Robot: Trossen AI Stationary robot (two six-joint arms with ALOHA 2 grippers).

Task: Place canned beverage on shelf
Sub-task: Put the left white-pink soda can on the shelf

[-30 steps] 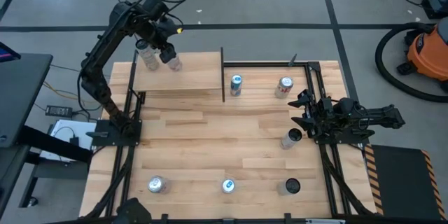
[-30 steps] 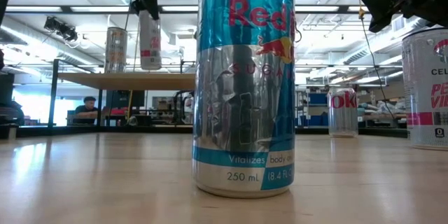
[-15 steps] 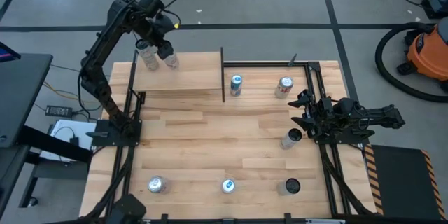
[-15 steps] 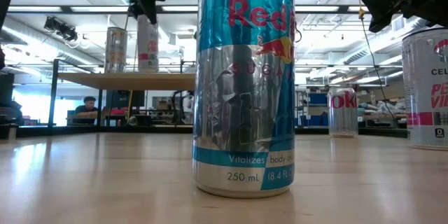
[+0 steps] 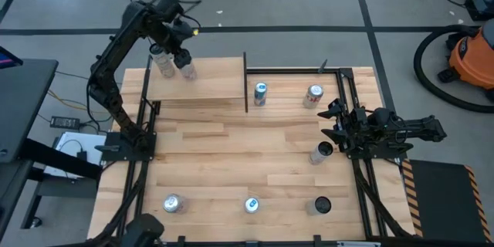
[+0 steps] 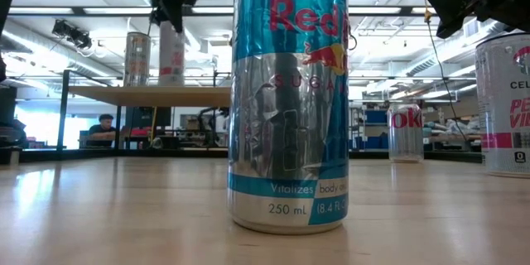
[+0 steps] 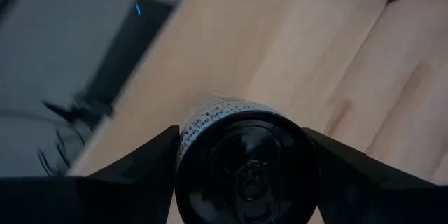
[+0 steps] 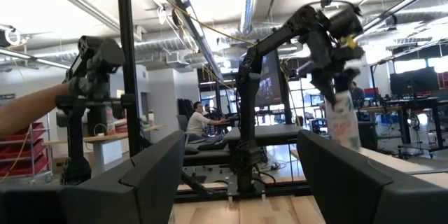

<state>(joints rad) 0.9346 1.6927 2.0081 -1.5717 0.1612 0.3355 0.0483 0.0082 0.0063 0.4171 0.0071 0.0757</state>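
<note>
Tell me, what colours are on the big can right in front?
The tall slim drink can is shiny blue and silver with red lettering, seen best in the low view.

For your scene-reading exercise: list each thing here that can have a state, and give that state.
left gripper: shut on white can, over the shelf
shelf: holds one other can, upright
right gripper: open, empty, at table's right edge
blue can: upright on table
table cans: all upright

glossy metal can with shiny blue-silver print, smooth pale-wood shelf, planked matt wooden tabletop
</note>
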